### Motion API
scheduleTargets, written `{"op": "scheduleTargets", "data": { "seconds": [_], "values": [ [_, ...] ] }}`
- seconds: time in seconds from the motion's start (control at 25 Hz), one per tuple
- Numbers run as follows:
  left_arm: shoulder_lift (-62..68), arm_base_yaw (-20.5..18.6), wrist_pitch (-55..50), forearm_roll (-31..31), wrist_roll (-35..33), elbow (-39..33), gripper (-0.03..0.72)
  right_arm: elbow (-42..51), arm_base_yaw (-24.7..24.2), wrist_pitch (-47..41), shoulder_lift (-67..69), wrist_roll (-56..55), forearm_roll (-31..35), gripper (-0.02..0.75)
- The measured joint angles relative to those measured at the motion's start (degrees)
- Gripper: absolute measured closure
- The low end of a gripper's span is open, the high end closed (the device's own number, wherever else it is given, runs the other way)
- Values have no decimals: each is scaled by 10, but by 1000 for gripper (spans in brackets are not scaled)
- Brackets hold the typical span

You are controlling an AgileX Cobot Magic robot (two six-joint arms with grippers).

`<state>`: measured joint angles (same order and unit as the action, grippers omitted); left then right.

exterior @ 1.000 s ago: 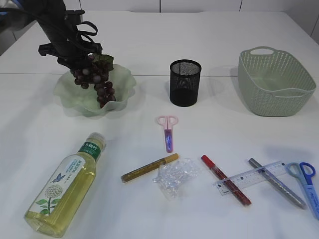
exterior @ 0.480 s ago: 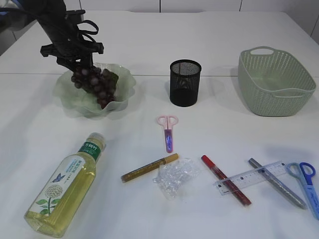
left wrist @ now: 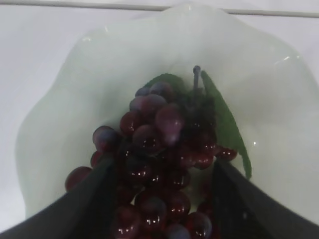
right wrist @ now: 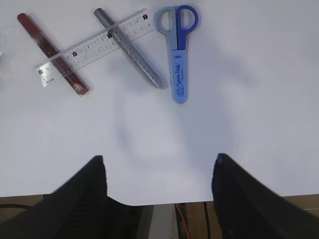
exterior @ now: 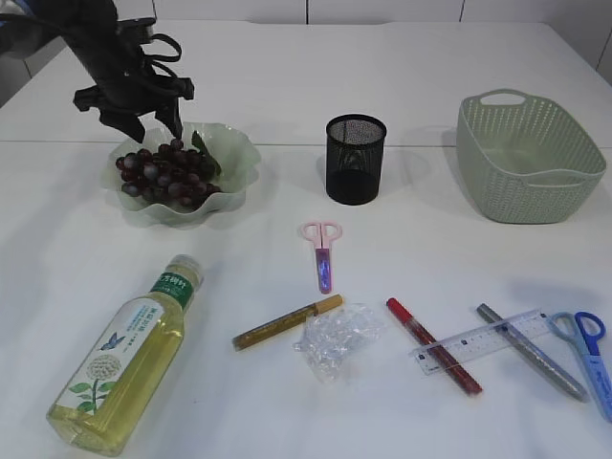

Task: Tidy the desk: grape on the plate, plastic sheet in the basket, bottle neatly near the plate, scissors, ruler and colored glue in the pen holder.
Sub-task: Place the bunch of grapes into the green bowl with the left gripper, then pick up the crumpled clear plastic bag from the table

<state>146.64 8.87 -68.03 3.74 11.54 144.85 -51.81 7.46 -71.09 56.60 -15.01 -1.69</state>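
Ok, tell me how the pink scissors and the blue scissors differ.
The pink scissors lie mid-table below the pen holder; the blue scissors lie at the right edge beside the ruler. The pink pair looks smaller than the blue. The pink pair has a purple sheath, the blue a light blue one. Both lie flat, closed, handles pointing away.

Black end effector (exterior: 143,113), looped cables

Plate (exterior: 239,158): grapes (exterior: 164,174) fill it, left gripper (exterior: 142,122) hanging just above.
Pen holder (exterior: 356,159): clear all round.
Front right: ruler (exterior: 481,338) lying across two glue pens, awkward pickup.
Basket (exterior: 529,158): open above.
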Motion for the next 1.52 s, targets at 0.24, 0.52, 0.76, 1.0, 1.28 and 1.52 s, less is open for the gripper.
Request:
{"op": "scheduleTargets", "data": {
  "seconds": [0.24, 0.52, 0.76, 1.0, 1.28, 1.52],
  "values": [
    [-26, -4, -3, 14, 0, 0, 252, 0, 0, 0, 0, 0, 0, 225],
    [-77, -4, -32, 11, -2, 0, 253, 0, 0, 0, 0, 0, -11, 225],
    [-119, -4, -33, 21, -11, 0, 253, 0, 0, 0, 1, 0, 5, 225],
    [-163, -4, -37, 34, -23, -3, 253, 0, 0, 0, 34, 39, 128, 225],
    [-252, -4, -37, 23, -49, -127, 253, 0, 0, 44, 104, 126, 266, 226],
    [-362, -4, -38, -5, -59, -248, 253, 0, 0, 80, 136, 186, 337, 227]
  ]
}}
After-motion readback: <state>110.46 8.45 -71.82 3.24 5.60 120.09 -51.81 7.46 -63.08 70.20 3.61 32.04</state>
